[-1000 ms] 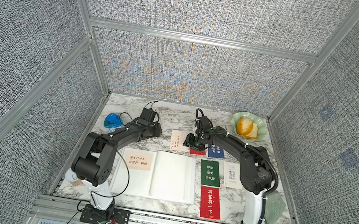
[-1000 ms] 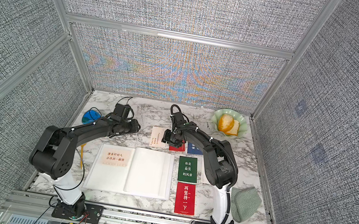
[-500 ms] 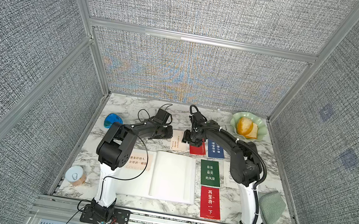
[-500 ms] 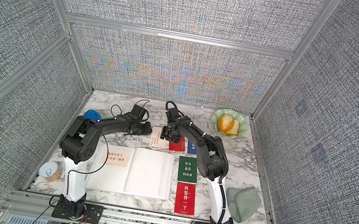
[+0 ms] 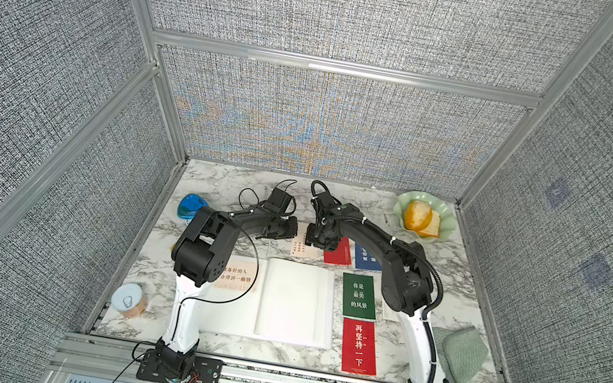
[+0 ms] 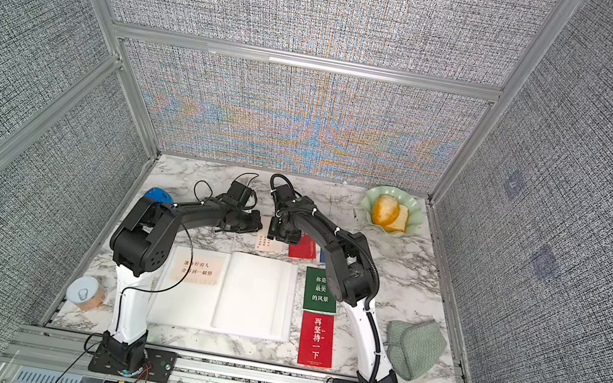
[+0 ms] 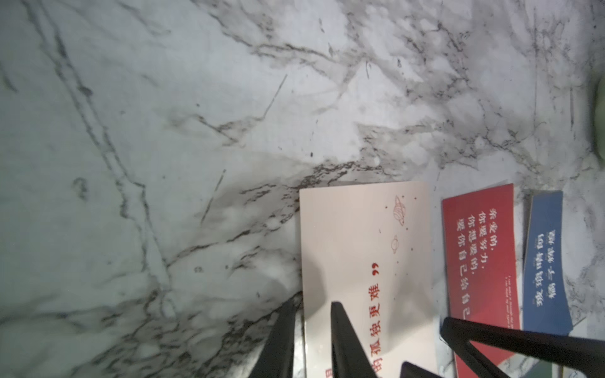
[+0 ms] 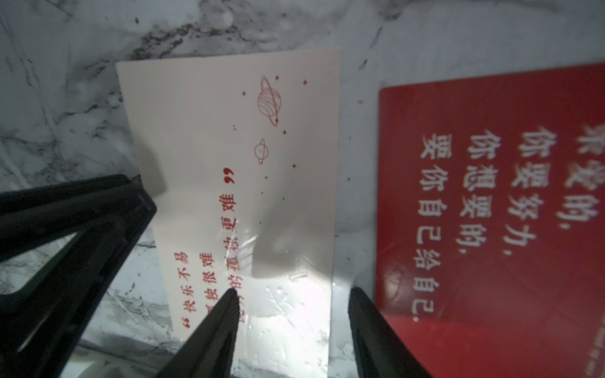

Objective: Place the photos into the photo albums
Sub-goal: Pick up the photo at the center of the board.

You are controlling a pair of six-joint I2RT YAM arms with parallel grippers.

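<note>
The album [image 5: 290,303] lay open and flat on the marble tabletop [image 5: 222,182], near the front edge between the two arm bases. Its left page carried a cream card [image 6: 197,269] printed with dark characters, partly hidden by the left arm in both top views. The right page showed plain white.

Behind the album a planet card [image 8: 235,157], cream with red characters and small ringed planets, lay on the tabletop. The left end effector [image 7: 311,302] met it from one side. Its fingers stood close together astride the card's edge, one over the card and one over the marble. They were not pinching it. The right end effector [image 8: 293,290] hung over the same card, released and grasping nothing. Its fingers were spread, one tip over the print and the other at the card's far edge.

Just beside the planet card lay a red card [image 5: 337,253], and next to that a blue card [image 5: 366,256]. A green card [image 5: 359,296] and a tall red card [image 5: 359,347] lay in a column to the right of the album.

In the back right corner a pale green scalloped dish [image 5: 445,228] held an orange round piece [image 5: 416,215] and a yellow slab [image 5: 432,225]. At the front left a tin [image 5: 128,300] stood upright with its pull-tab lid shut, hiding its contents. A folded green cloth [image 5: 457,348] lay at the front right.
</note>
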